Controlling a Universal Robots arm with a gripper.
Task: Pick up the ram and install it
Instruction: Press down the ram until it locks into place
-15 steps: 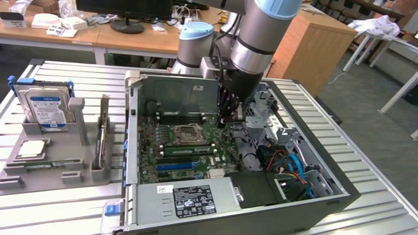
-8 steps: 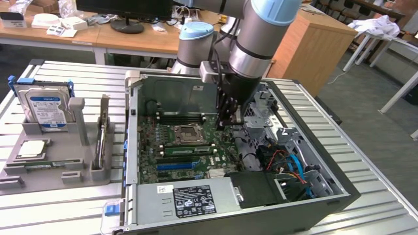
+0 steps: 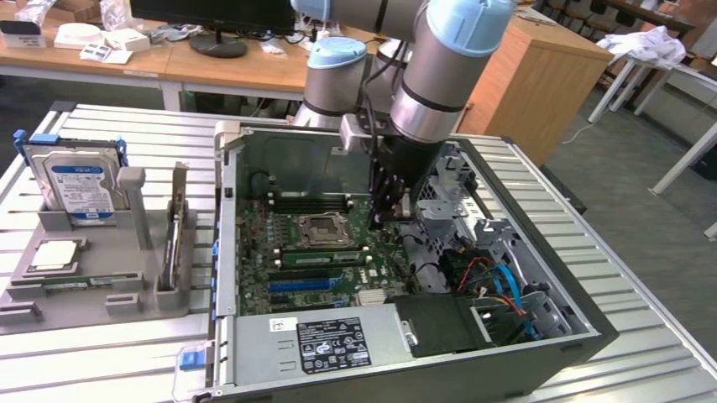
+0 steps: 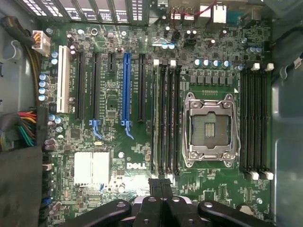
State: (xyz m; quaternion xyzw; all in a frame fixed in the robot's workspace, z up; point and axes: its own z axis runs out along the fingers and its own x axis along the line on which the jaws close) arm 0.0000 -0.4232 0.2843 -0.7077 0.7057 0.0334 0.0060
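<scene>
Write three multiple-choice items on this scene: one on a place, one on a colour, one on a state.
1. The hard drive stands:
A in the grey holder beside the case
B inside the case
C on a wooden desk

2. The coloured slot among the black expansion slots is:
A red
B blue
C yellow

3. The gripper is:
A wide open
B shut
C shut on the hard drive

Answers:
1 A: the drive stands upright in the holder, at the exterior view's left of the case.
2 B: the slot is plainly blue in the wrist view.
3 B: its fingers meet over the motherboard.
</scene>
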